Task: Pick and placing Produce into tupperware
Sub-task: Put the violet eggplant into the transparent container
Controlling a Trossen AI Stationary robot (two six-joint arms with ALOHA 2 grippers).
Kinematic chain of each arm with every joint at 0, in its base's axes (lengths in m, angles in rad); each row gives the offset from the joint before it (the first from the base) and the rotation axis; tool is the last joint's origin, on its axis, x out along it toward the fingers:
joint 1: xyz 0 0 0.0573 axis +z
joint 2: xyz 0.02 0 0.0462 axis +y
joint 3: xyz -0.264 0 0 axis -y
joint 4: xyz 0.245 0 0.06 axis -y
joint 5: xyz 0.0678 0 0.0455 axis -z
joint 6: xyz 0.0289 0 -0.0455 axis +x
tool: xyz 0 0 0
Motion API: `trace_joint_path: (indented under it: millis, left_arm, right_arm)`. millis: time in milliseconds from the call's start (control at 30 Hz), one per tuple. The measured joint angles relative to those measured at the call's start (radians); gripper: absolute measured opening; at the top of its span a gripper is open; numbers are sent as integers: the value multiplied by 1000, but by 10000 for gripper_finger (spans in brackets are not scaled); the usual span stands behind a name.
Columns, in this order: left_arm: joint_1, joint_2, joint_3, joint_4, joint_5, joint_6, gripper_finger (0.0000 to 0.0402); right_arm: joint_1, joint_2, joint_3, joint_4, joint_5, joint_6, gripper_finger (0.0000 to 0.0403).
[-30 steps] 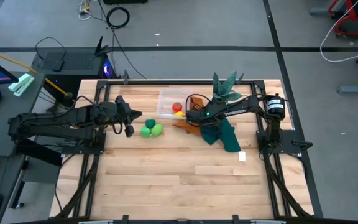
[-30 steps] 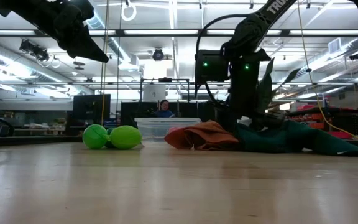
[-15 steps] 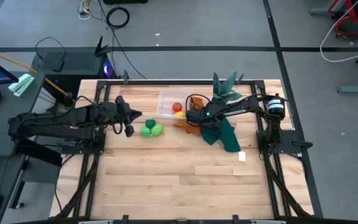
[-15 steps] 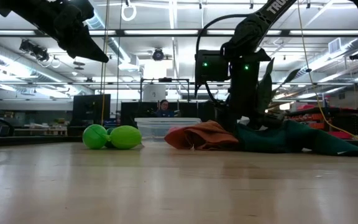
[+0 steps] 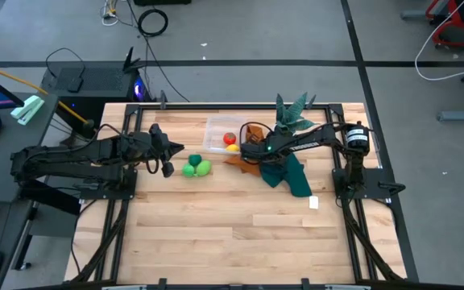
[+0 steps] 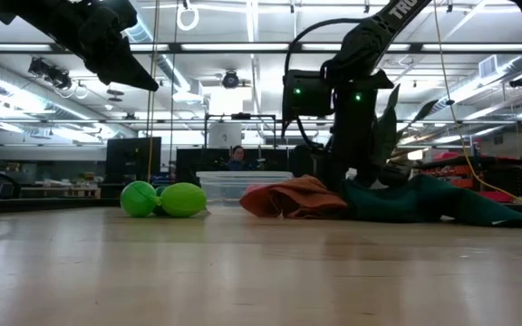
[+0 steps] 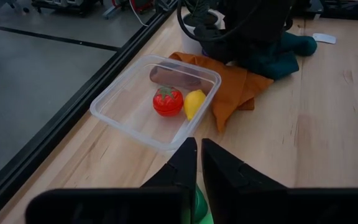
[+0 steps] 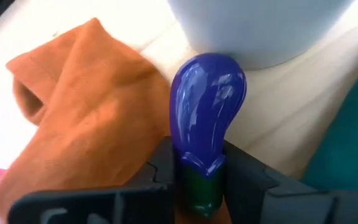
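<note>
Wooden table (image 5: 232,234): the purple eggplant (image 8: 207,102) is lying beside the white pot (image 8: 260,25) and orange cloth (image 8: 79,112), its long axis pointing away from the right hand (image 8: 197,180), whose fingers are pinching its green stem end. Gripped so low, it is risking a pivot or slip. The left hand (image 7: 199,163) is hovering shut, empty, over the green produce (image 5: 196,168), near the tupperware (image 7: 129,102).

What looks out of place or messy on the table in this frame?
The orange cloth lies crumpled against the clear container, one fold overlapping its corner. The purple eggplant sits between the right end effector's fingers beside the white pot. Nothing is spilled.
</note>
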Motion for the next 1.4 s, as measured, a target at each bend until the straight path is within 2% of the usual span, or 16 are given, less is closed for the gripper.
trace_joint_path:
  millis: [367,600,900,1200,1400]
  left_arm:
    - [0,0,0,0,0,1,35]
    - [0,0,0,-3,0,1,26]
    - [0,0,0,-7,0,10,36]
    - [0,0,0,-8,0,10,25]
    - [0,0,0,-9,0,9,31]
  right_arm:
    - [17,-3,49,-28,13,-12,53]
    - [39,-43,51,-52,26,-9,52]
    - [83,-84,51,-53,56,-7,52]
    - [130,-125,51,-20,93,-8,52]
    - [136,-126,78,91,104,-68,52]
